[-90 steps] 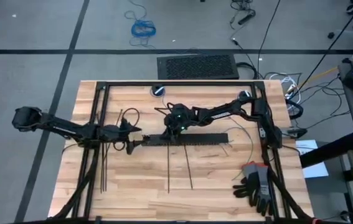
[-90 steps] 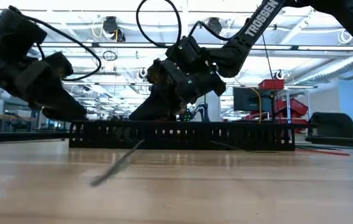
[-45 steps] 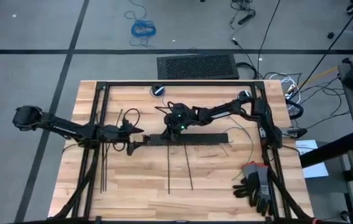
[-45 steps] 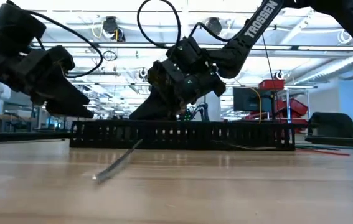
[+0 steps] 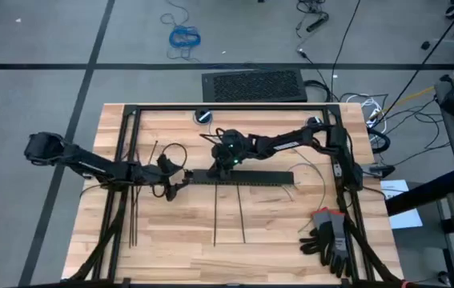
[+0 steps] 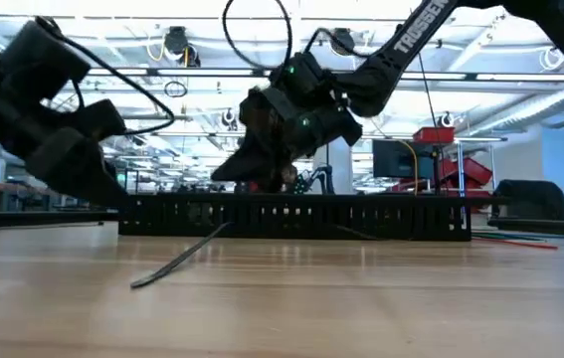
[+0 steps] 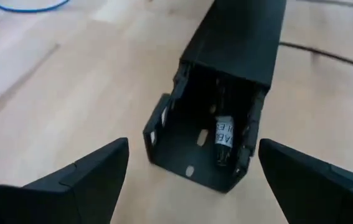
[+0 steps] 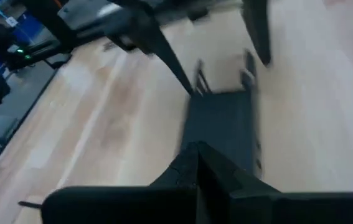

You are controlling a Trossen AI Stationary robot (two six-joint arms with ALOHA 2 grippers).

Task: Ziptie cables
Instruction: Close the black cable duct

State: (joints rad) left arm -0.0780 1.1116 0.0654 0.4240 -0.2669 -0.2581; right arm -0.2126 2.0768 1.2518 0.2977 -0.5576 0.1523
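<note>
A long black slotted bar lies across the middle of the wooden table. Its open left end faces my left gripper, which is open, with a finger on either side of that end and short of it. Inside that end I see a dark bundle with a white label. My right gripper is shut just above the bar, left of its middle. Thin pale wires, the cables, trail on the wood off the bar's right end. Black zipties lie flat in front of the bar. My right gripper holds its shut fingertips just above the bar's flat top cover, coming slanting down from the far right. The bar lies flat on the table under them.
More zipties lie near the left frame post. Grey gloves sit at the near right corner. A black metal frame rims the table. One ziptie slants on the wood in front of the bar.
My left gripper has risen a little and come down again at the bar's left end, shifting slightly toward the table's right edge. My right gripper has risen a little off the bar's top.
</note>
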